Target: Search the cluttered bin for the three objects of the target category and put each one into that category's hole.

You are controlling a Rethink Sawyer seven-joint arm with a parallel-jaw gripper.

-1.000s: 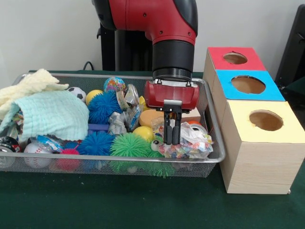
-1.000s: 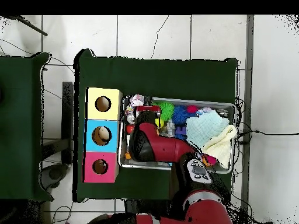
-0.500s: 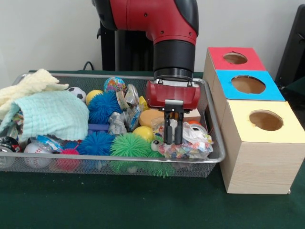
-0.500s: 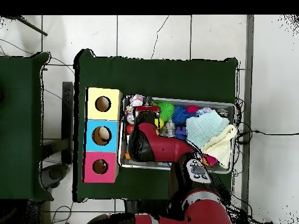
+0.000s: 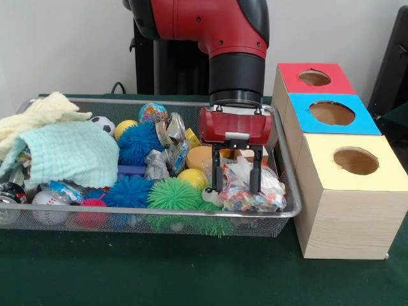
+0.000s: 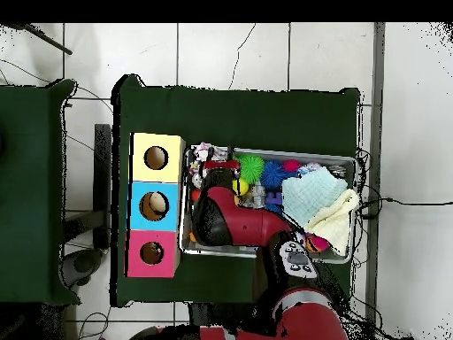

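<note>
At the left end of the wire bin (image 5: 288, 191), a cream cloth (image 5: 39, 115) lay against a mint green cloth (image 5: 71, 152), with a baseball (image 5: 50, 205) at the near wall below them. Right of the cloths sat a blue spiky ball (image 5: 139, 141), a patterned ball (image 5: 153, 113) at the far side, and a green spiky ball (image 5: 174, 194) near the front. Right again, the gripper (image 5: 236, 178) hung from the red and black arm (image 5: 210, 29) over the bin's right end, its 2 fingers spread apart on either side of a crinkled clear packet (image 5: 250, 189) that lay on the clutter; whether they touched it could not be told. Just right of the bin stood 3 wooden boxes, each with 1 round hole: the yellow-topped box (image 5: 354, 162) nearest, the blue-topped box (image 5: 331, 114) behind it, and the red-topped box (image 5: 313, 78) farthest.
</note>
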